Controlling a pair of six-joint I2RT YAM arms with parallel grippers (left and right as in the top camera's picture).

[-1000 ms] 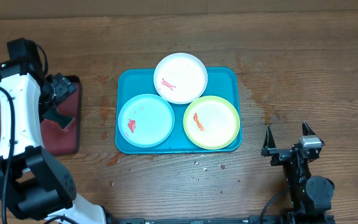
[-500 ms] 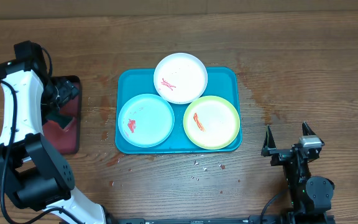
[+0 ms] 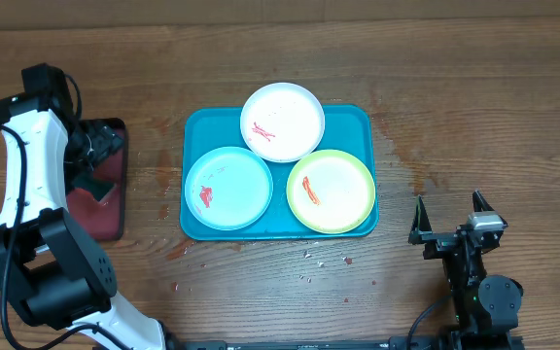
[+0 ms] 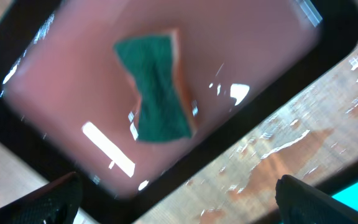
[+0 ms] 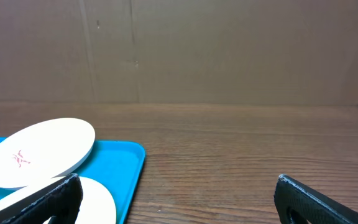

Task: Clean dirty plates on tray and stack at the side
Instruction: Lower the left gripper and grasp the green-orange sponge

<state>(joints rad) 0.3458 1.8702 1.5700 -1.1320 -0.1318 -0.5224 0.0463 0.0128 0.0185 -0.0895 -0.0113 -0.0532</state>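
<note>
A blue tray holds three plates smeared with red: a white plate at the back, a light blue plate at front left, a green-rimmed plate at front right. My left gripper is open above a black tray of reddish water. A green and orange sponge lies in that water below the open fingers. My right gripper is open and empty, right of the blue tray. The white plate and blue tray show in the right wrist view.
Small crumbs and wet spots lie on the wooden table in front of the blue tray. A damp stain marks the wood right of the tray. A cardboard wall stands behind the table.
My left arm shifted slightly over the black tray between one second and half a second ago, then lowered toward it. The right arm has not moved.
</note>
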